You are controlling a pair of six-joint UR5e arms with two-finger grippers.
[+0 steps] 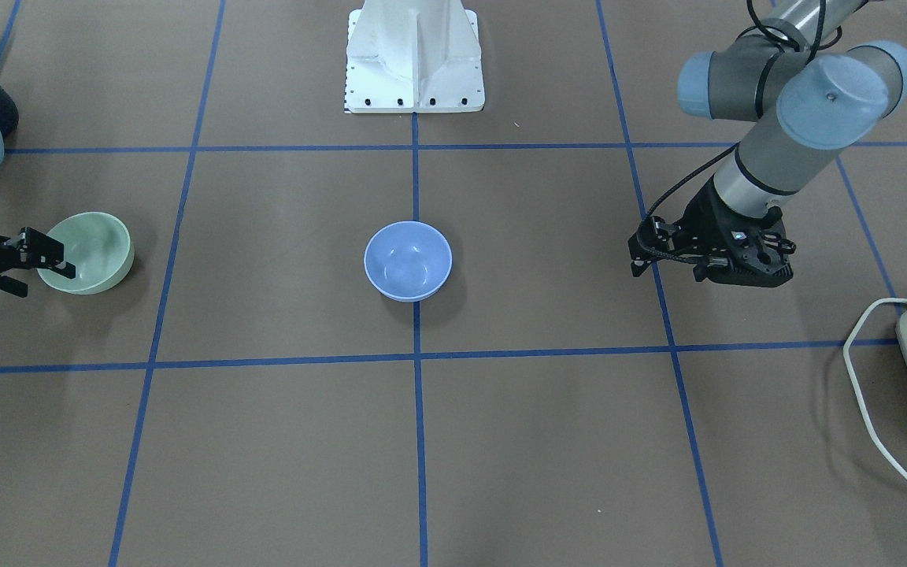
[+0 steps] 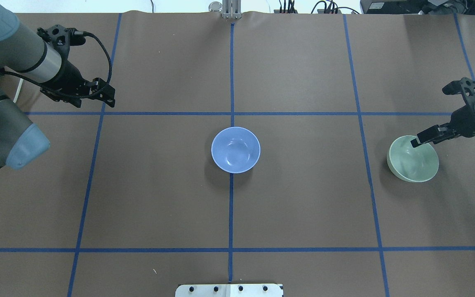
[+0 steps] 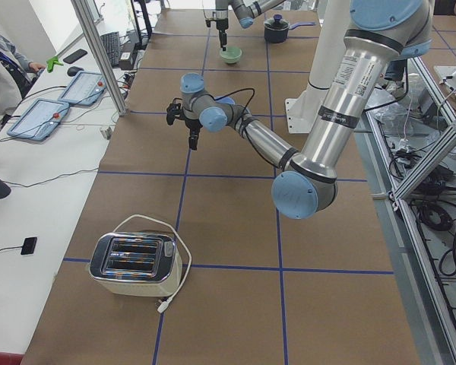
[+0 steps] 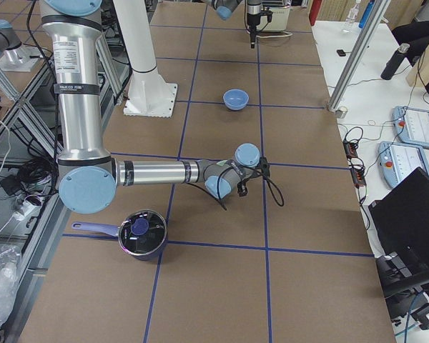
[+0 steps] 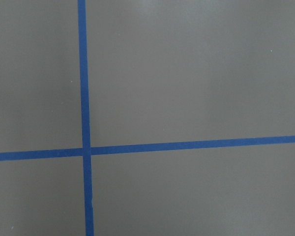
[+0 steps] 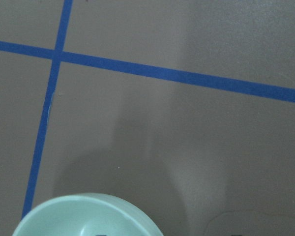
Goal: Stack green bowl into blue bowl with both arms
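Note:
The blue bowl [image 1: 408, 260] stands upright at the table's middle on a blue tape line, also in the overhead view [image 2: 236, 149]. The green bowl [image 1: 87, 252] is at the robot's right side, tilted toward my right gripper [image 1: 52, 256], which is open at its rim, one finger inside and one outside. In the overhead view the green bowl [image 2: 412, 159] shows with the right gripper [image 2: 418, 141] at its far rim. The right wrist view shows mostly bare table and part of the bowl's rim [image 6: 88, 216]. My left gripper [image 2: 107, 97] is open and empty, high over bare table far left of the blue bowl.
A white pedestal [image 1: 414, 55] stands at the robot's side of the table. A toaster [image 3: 133, 262] with a white cord sits at the left end. A dark pot with lid [image 4: 141, 232] sits near the right arm's base. Blue tape lines cross the brown table.

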